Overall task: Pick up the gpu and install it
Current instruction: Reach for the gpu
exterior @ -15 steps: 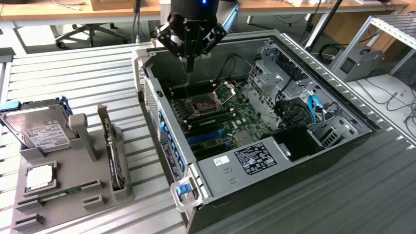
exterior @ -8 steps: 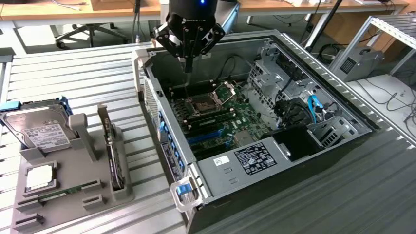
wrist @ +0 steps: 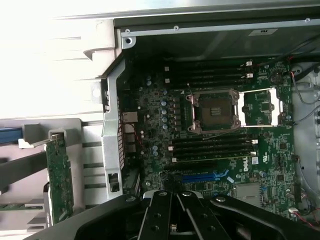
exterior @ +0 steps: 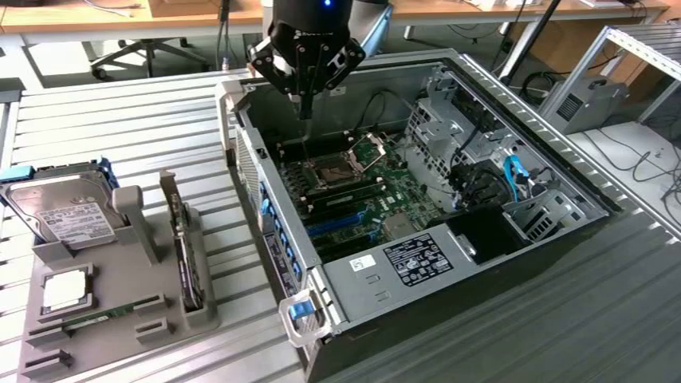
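Note:
The gpu [exterior: 187,257] stands on edge in a slot of the grey holder [exterior: 117,319] at the exterior view's left, its silver bracket pointing up and away from the camera. In the wrist view the gpu [wrist: 60,177] shows its green board face beside the case wall. My gripper [exterior: 305,105] hangs above the open computer case [exterior: 352,287], over the back part of the motherboard [exterior: 368,191], well apart from the gpu. Its fingers [wrist: 161,220] are shut together with nothing between them.
The holder also carries a silver hard drive [exterior: 66,217], a square processor [exterior: 64,290] and a narrow memory stick [exterior: 96,321]. Inside the case lie the processor socket [wrist: 215,111], memory slots [wrist: 212,147], blue card slots [wrist: 200,176] and a drive cage [exterior: 532,215]. The slatted table [exterior: 117,128] lies around them.

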